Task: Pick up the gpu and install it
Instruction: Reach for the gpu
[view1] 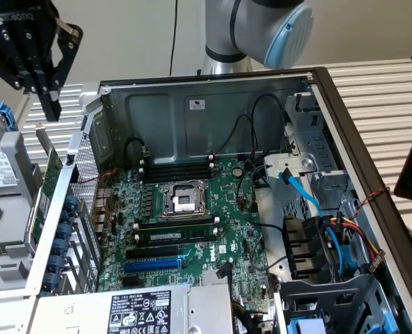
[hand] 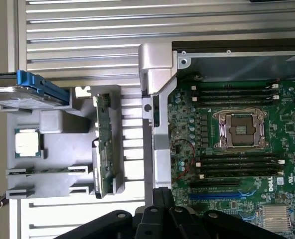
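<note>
Gripper up over the gpu, not grabbed yet.
Your gpu stands on edge at the grey tray's side nearest the case; the gripper's clenched.

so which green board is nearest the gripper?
The gpu, standing on edge in the grey holder outside the case, just below the gripper. The motherboard lies flat inside the case, farther off.
</note>
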